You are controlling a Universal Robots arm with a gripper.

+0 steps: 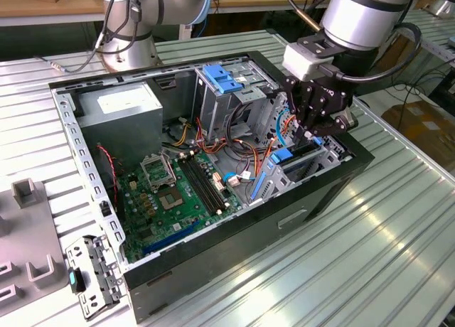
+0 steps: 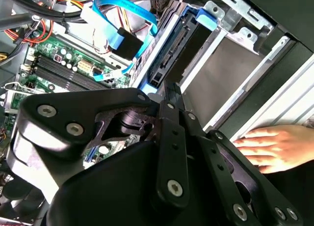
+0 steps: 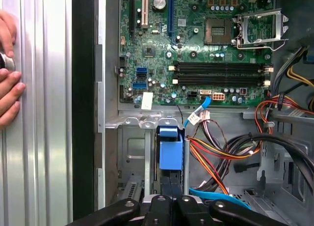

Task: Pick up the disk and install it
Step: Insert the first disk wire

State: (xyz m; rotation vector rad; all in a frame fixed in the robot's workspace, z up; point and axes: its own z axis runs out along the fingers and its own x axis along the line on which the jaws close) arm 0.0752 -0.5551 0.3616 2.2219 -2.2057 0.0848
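The disk (image 1: 283, 157) stands on edge in the drive bay at the front corner of the open computer case (image 1: 213, 234), towards the exterior view's right. Its blue bracket tab (image 3: 170, 155) and its dark connector edge (image 2: 169, 56) show in the wrist views. My gripper (image 1: 313, 133) hangs directly over the bay. Its black fingers (image 3: 163, 202) are closed together with nothing between them, right at the disk's upper edge (image 2: 167, 94). I cannot tell whether they touch it.
Inside the case are a green motherboard (image 1: 178, 192), a grey power supply box (image 1: 121, 108), a metal cage with a blue handle (image 1: 227, 80) and loose cables (image 3: 216, 157). A person's hand (image 3: 7, 83) rests on the ribbed table beside the case. Grey fixtures (image 1: 28, 192) lie at the left.
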